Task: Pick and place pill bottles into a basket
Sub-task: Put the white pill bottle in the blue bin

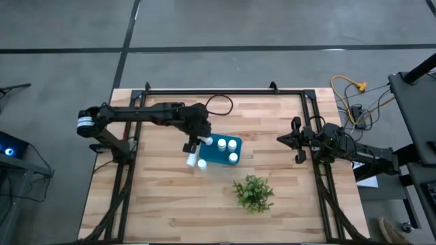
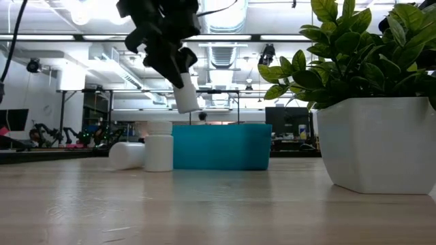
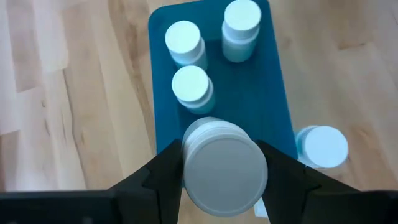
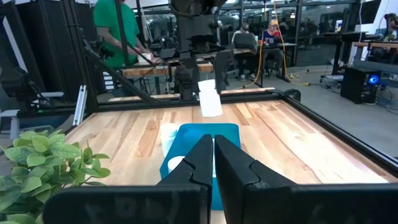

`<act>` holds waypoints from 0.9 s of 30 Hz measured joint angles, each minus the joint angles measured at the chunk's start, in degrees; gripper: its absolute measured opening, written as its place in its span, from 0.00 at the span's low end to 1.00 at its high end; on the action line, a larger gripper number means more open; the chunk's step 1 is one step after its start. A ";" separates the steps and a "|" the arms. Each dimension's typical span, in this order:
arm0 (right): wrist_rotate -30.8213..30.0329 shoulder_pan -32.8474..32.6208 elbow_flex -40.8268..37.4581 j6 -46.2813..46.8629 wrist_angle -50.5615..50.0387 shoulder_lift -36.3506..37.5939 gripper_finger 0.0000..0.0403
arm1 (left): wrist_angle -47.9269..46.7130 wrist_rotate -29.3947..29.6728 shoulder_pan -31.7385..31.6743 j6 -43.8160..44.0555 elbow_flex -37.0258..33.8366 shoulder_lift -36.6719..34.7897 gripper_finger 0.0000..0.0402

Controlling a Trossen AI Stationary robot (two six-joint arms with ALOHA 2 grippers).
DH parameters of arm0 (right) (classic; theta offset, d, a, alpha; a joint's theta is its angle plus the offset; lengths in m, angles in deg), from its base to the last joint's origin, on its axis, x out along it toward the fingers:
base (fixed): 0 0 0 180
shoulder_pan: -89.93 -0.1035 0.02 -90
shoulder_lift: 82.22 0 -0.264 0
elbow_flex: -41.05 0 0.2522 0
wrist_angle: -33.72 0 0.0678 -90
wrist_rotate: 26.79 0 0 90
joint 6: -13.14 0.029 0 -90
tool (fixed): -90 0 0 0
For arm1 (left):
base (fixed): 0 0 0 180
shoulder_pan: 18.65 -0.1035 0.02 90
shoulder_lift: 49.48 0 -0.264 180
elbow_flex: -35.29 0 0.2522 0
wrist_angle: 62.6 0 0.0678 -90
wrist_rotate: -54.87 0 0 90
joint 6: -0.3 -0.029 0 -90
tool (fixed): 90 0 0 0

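Potted plant (image 2: 371, 102) looms nearest the low camera on the tabletop (image 1: 163, 204); beyond it the basket (image 1: 214, 155) holds three pill bottles (image 1: 222, 143), roughly half the job by my count. Left gripper (image 3: 221, 171), jaws clamped on a fourth bottle (image 3: 222, 165), hangs above the basket's near end; two bottles (image 2: 159, 153) wait just outside, one toppled; right gripper (image 4: 212, 163) idles at table edge, jaws together
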 joint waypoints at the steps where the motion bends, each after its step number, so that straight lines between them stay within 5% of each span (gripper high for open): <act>1: 0.00 0.00 0.02 0.00 0.00 0.02 0.02 | 0.41 -0.07 -0.22 -0.08 0.00 0.37 0.38; 27: 0.00 0.02 0.00 0.00 0.00 0.02 0.02 | 3.26 -2.93 -3.97 -3.86 0.60 12.15 0.38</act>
